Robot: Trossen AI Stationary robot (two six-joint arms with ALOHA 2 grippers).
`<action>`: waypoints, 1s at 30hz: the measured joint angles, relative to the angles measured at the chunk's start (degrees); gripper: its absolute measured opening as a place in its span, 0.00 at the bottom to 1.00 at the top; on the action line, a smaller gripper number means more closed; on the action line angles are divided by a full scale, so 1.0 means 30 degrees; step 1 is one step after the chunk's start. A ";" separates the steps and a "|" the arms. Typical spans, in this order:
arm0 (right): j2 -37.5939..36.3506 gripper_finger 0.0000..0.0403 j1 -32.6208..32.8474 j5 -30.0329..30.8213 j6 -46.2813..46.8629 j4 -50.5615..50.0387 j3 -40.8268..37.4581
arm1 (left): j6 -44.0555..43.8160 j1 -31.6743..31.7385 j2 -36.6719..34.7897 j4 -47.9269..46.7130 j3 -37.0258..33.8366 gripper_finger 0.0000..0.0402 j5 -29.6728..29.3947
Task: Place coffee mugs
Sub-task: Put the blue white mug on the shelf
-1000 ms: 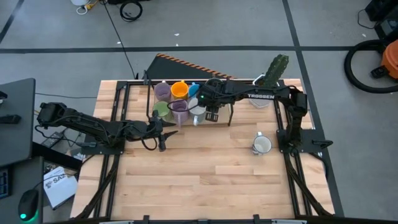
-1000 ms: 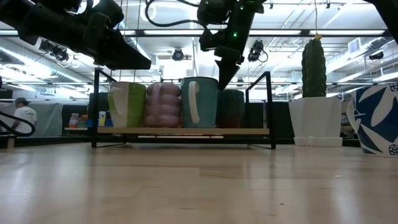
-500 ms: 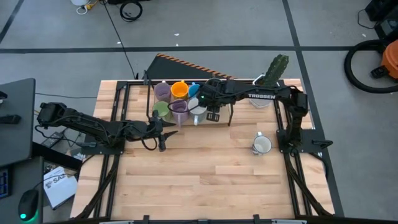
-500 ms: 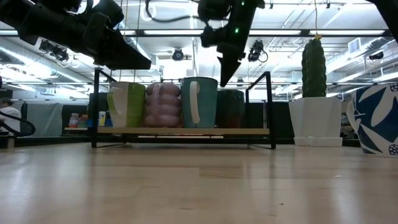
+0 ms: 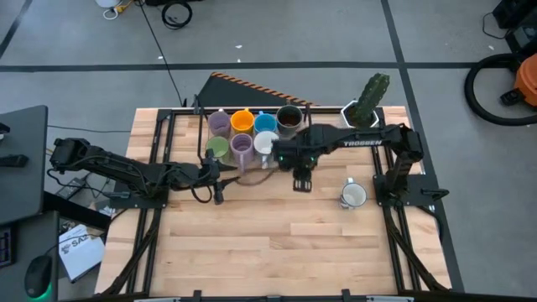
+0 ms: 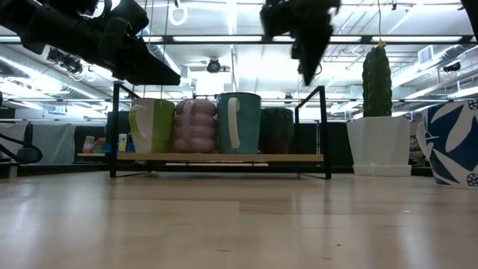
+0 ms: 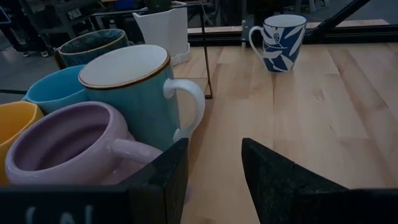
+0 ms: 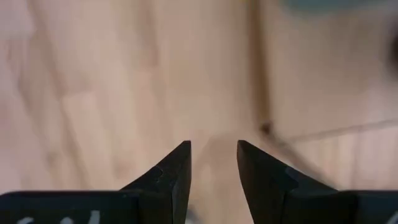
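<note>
Seven mugs stand on a low black-framed rack (image 6: 216, 158) at the table's far side: purple (image 5: 220, 123), orange (image 5: 242, 120), blue (image 5: 265, 123) and dark brown (image 5: 289, 120) behind; green (image 5: 217, 148), purple (image 5: 242, 147) and a white-rimmed teal one (image 5: 264, 144) in front. A white mug with blue leaves (image 5: 353, 195) stands on the table toward the right. My right gripper (image 5: 302, 180) hangs open above bare wood just near of the rack, empty (image 8: 213, 168). My left gripper (image 5: 220, 190) waits open by the rack's left front, facing the front purple mug (image 7: 68, 146).
A white faceted pot with a green cactus (image 5: 362, 107) stands at the far right corner, right of the rack. Black frame rails (image 5: 388, 180) run along both table sides. Bare wood (image 5: 285, 243) fills the table's near half.
My right gripper has drawn back from above the rack's right end toward the near edge and a little right, rising slightly. The dark brown mug it covered now shows uncovered on the rack. The left arm has stayed still.
</note>
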 joint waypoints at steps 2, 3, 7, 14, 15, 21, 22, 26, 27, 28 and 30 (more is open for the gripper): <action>0.0000 0.33 0.0682 -0.0341 0.0909 -0.0864 -0.0007 | 0.0036 0.0000 -0.0001 0.0004 0.0000 0.39 0.0005; 0.0000 0.33 0.1008 -0.0386 0.1249 -0.1202 -0.0019 | 0.0163 0.0000 -0.0001 0.0024 0.0000 0.39 0.0002; -0.0275 0.33 0.2232 0.0200 0.2261 -0.2467 -0.0889 | 0.0942 0.0000 -0.0001 0.0051 0.0000 0.39 0.0000; -0.3355 0.33 0.3173 0.0053 0.5548 -0.2412 -0.6239 | 0.1567 0.0034 -0.0001 0.0335 0.0000 0.39 0.0000; -0.3999 0.33 0.3237 -0.0016 0.6143 -0.2099 -0.7119 | 0.1653 0.0036 -0.0001 0.0449 0.0000 0.39 -0.0002; -0.7503 0.33 0.2789 0.1012 0.9560 -0.1487 -1.0729 | 0.1663 0.0036 -0.0001 0.0707 0.0000 0.39 0.0000; -0.7983 0.33 0.2509 0.1275 1.0016 -0.1644 -1.1106 | 0.1670 0.0036 -0.0001 0.0782 0.0000 0.39 0.0000; -0.9584 0.33 0.1182 0.1257 1.0941 -0.2209 -1.2619 | 0.1655 0.0036 -0.0001 0.0836 0.0000 0.39 0.0000; -0.9956 0.33 0.0764 0.1021 1.1133 -0.2158 -1.3039 | 0.1655 0.0036 -0.0001 0.0836 0.0000 0.39 0.0000; -1.0270 0.33 0.0299 0.0739 1.1227 -0.2142 -1.3470 | 0.1648 0.0036 -0.0001 0.0836 0.0000 0.39 0.0000; -1.0801 0.33 -0.0668 0.0122 1.1360 -0.2164 -1.4396 | 0.1641 0.0036 -0.0001 0.0828 0.0000 0.39 0.0000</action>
